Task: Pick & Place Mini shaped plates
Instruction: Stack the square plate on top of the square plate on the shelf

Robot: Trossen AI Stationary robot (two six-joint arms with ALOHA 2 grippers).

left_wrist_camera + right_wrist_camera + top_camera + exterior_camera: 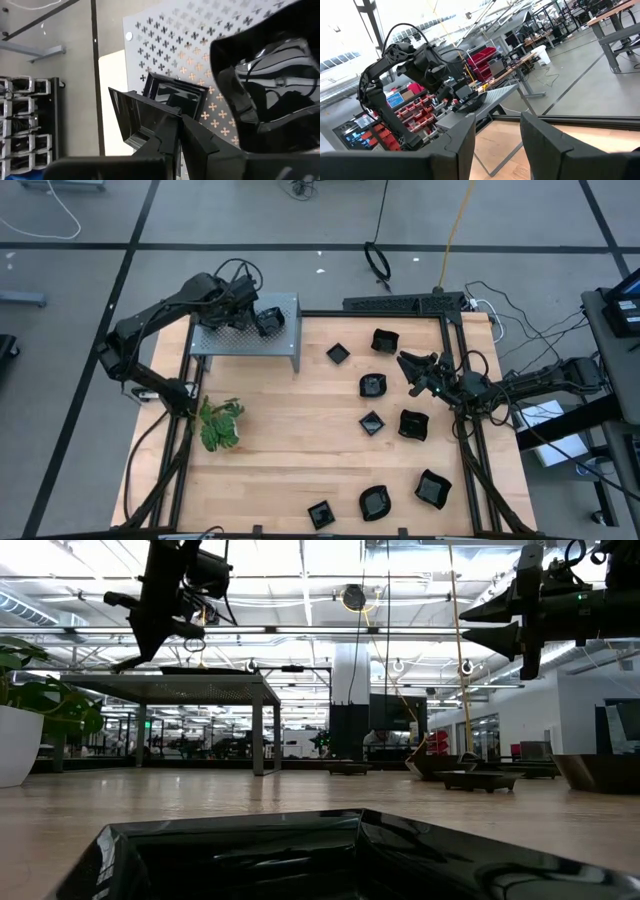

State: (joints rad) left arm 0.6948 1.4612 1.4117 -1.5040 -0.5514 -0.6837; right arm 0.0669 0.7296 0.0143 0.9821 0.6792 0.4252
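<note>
A pale wooden table point(290, 440) stood in a large workshop with a grey floor and bright ceiling lights. At its far left corner sat a grey perforated metal shelf point(228, 338). The left gripper point(268, 320) hovered over this shelf, its fingers clamped on the rim of one small glossy black plate point(137, 117). Directly beneath it, another black plate point(172, 95) lay on the shelf top, and a third, rounder one point(270, 95) appeared close beside the gripper in the left wrist view. The right gripper point(412, 370) was held above the table's right side, its two fingers point(547, 142) spread apart and empty, pointing toward the shelf. Around it on the wood lay eight more mini plates: one square plate point(338, 353) and one rounded plate point(384, 340) near the far edge, three in the middle point(372, 422), and three along the near edge point(375, 502). A green leafy plant point(220, 423) stood at the table's left side, in front of the shelf.
</note>
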